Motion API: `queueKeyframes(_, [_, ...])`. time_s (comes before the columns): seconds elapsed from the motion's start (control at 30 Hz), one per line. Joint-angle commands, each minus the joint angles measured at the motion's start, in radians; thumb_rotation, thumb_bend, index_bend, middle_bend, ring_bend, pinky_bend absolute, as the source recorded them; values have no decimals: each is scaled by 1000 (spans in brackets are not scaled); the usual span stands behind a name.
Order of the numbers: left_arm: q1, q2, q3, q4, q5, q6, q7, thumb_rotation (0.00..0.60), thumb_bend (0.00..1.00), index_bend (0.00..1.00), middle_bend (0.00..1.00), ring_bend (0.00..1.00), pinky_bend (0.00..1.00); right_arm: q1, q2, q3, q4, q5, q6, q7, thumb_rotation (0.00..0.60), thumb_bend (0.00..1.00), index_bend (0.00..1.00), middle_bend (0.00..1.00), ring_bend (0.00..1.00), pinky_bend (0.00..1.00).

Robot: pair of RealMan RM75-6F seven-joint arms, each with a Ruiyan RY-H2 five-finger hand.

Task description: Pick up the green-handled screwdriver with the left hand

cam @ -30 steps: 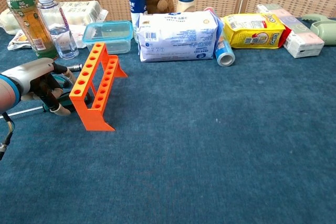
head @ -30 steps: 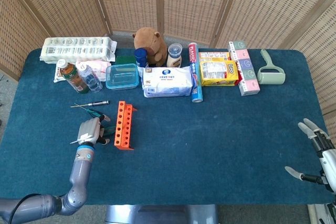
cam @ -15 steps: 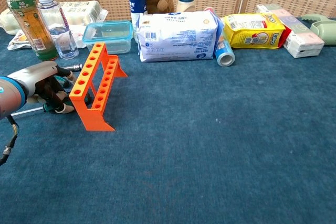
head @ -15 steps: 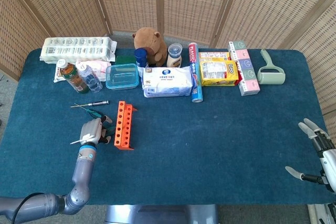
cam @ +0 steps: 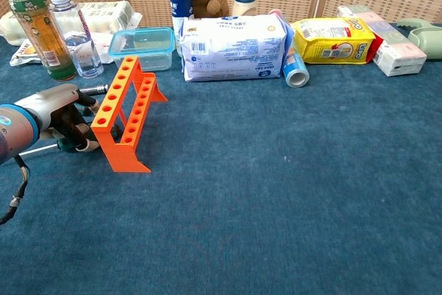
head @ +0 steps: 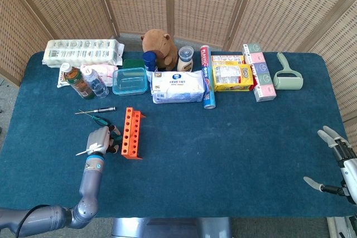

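My left hand (head: 99, 139) lies low on the blue cloth just left of the orange rack (head: 131, 133). Its fingers curl around the green-handled screwdriver (cam: 66, 144). Only a bit of green shows under the fingers (cam: 76, 126). The thin metal shaft (head: 82, 151) sticks out past the hand toward the table's left side. The hand (cam: 59, 110) hides most of the handle. My right hand (head: 336, 163) hangs open at the table's right edge, holding nothing.
A black-handled screwdriver (head: 96, 110) and another thin tool with a greenish handle (head: 102, 119) lie just behind the left hand. Two bottles (head: 83, 81), a clear box (head: 130, 81), a wipes pack (head: 178, 86) and other goods line the back.
The left hand has shifted slightly toward the rack and its fingers have drawn closer around the green handle. The right hand has not moved.
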Motion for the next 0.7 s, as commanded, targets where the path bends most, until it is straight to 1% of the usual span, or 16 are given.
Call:
queueKeyframes(0.03, [1,3,0,-3,-2,4,2,600,459,488,874,916,961,0,0,0,1,0,0,1,600,0,0,28,0,0])
queueKeyframes(0.2, [10,22,1,-23,5,12,-3,600,495,508,874,918,961,1,-2,1,3,2,0,0,600,0,0,29,0,0])
queueKeyframes(0.43, [23,61,1,-62,11,21,-8,600,512,512,875,919,961,-1,-2,0,1,1,2,-4,600,0,0,29,0,0])
queueKeyframes(0.7, [40,129,7,-144,35,38,-10,600,515,512,875,918,961,-1,-3,-1,-1,0,2,-9,600,0,0,29,0,0])
